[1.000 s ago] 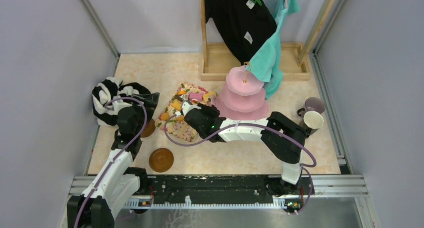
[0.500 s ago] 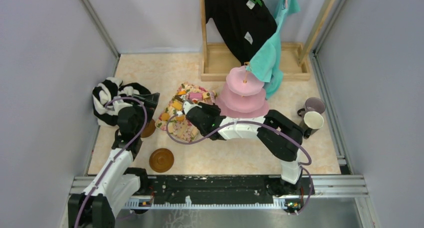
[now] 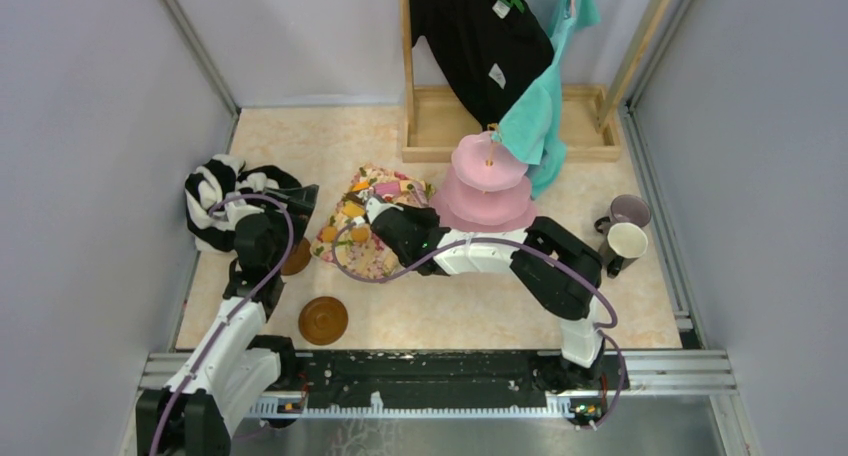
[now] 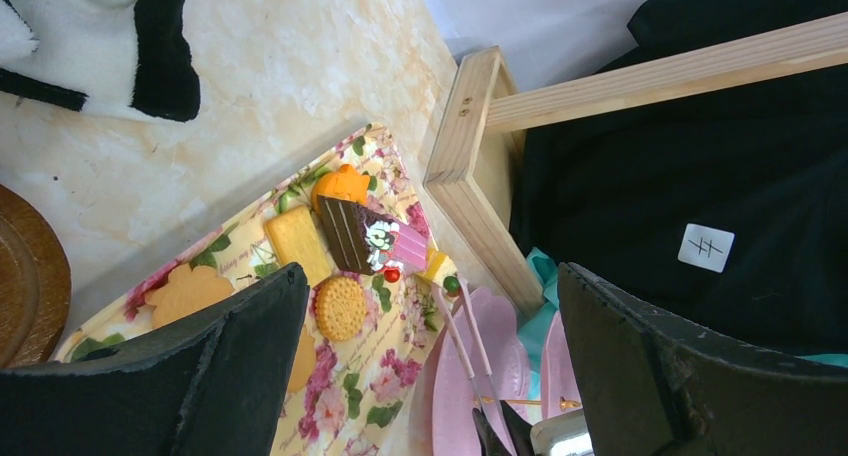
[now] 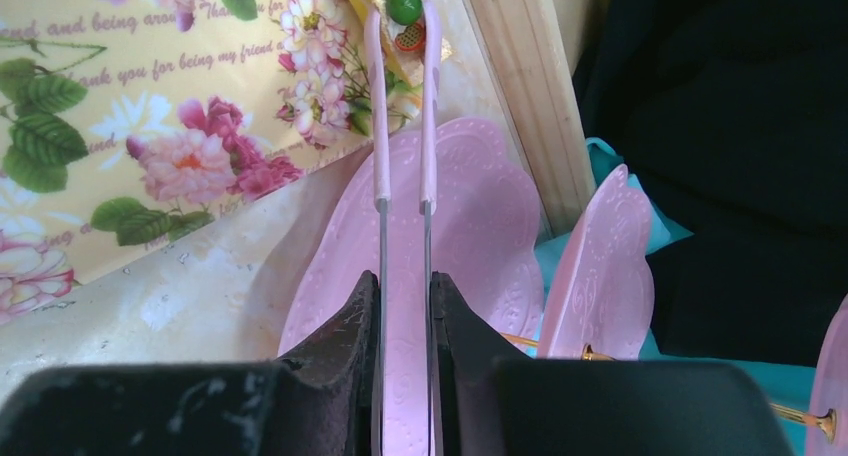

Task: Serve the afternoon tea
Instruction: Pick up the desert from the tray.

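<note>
My right gripper [image 5: 403, 306] is shut on pink-tipped tongs [image 5: 402, 126]. The tongs' tips stand either side of a small yellow pastry with a green ball [image 5: 404, 6] at the edge of the floral cloth [image 5: 150, 96]. The pink cake stand [image 3: 487, 191] rises just right of it. More pastries [image 4: 341, 308] lie on the cloth, among them a brown-and-pink slice [image 4: 365, 238]. My left gripper [image 4: 430, 356] hangs open left of the cloth, holding nothing. Lilac mug [image 3: 628, 212] and cream mug [image 3: 627, 242] stand at the right. One saucer [image 3: 323, 320] lies near the front left, another [image 3: 296, 259] is half hidden under my left arm.
A wooden rack base [image 3: 440, 126] stands at the back, with a black garment [image 3: 480, 36] and a teal cloth [image 3: 545, 106] hanging from the rack. The striped garment [image 3: 215, 201] lies crumpled at the left wall. Walls close in both sides.
My right gripper has squeezed the tongs narrower and reached slightly further left over the cloth. The left arm has not moved.
</note>
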You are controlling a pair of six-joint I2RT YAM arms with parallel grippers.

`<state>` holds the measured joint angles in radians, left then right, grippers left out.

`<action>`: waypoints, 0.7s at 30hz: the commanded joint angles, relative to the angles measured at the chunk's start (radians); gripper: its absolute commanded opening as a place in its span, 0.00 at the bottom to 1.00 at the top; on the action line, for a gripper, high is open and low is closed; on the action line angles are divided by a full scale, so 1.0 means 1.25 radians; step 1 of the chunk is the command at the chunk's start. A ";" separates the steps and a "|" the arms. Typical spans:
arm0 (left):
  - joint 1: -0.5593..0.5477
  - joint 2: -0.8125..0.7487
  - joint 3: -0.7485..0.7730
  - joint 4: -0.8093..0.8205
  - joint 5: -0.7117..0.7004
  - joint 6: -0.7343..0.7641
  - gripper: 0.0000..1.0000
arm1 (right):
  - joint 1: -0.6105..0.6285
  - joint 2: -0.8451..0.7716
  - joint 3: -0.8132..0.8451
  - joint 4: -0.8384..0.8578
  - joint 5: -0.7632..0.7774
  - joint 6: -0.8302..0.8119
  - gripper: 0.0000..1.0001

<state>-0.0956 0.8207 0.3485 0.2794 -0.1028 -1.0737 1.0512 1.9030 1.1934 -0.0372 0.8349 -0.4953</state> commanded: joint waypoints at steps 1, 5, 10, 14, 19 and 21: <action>0.005 -0.013 -0.009 0.015 0.010 -0.001 0.99 | -0.006 -0.010 0.022 0.017 0.007 0.020 0.00; 0.005 -0.017 -0.009 0.010 0.013 -0.002 0.99 | -0.002 -0.027 0.011 0.010 0.008 0.034 0.00; 0.004 -0.024 -0.005 0.004 0.010 0.000 0.99 | 0.022 -0.062 0.003 -0.002 0.028 0.040 0.00; 0.005 -0.028 0.007 -0.009 0.011 0.006 0.99 | 0.035 -0.095 0.003 -0.010 0.046 0.046 0.00; 0.005 -0.031 0.011 -0.017 0.008 0.014 0.99 | 0.054 -0.130 0.000 -0.019 0.054 0.057 0.00; 0.004 -0.029 0.016 -0.024 0.003 0.018 0.99 | 0.060 -0.143 -0.004 -0.023 0.056 0.064 0.00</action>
<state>-0.0952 0.7971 0.3466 0.2584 -0.1001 -1.0752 1.1049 1.8095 1.1908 -0.0853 0.8650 -0.4438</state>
